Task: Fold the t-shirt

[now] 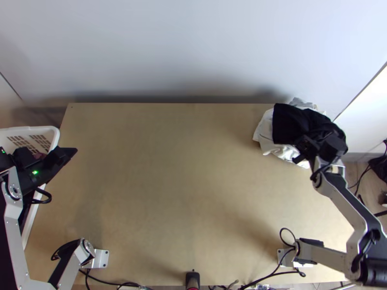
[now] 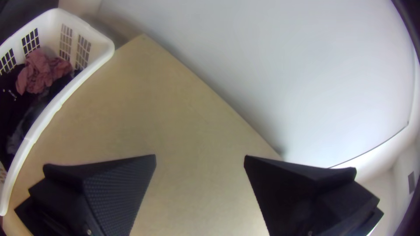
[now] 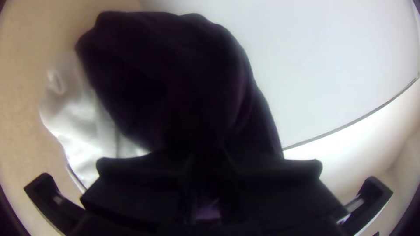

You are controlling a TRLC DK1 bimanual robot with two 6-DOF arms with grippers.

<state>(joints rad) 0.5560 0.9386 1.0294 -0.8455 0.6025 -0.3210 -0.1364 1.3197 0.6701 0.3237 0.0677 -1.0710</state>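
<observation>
In the top view a bunched black cloth [image 1: 295, 123] lies over a bunched white cloth [image 1: 264, 133] at the table's far right corner. My right gripper [image 1: 307, 145] is at the near side of the black cloth. In the right wrist view the right gripper [image 3: 208, 157] is shut on the black cloth [image 3: 170, 74], beside the white cloth [image 3: 83, 118]. Over the table's left side, near the basket, is my left gripper [image 1: 72, 153]; in the left wrist view the left gripper [image 2: 200, 159] is open, with bare table between its fingers.
A white basket [image 1: 54, 130] stands at the table's left edge; pink cloth [image 2: 41, 70] and dark cloths lie inside it. A pale wall [image 1: 193, 48] rises behind the far edge. The wide middle of the table [image 1: 184, 183] is bare. Cables run along the near edge.
</observation>
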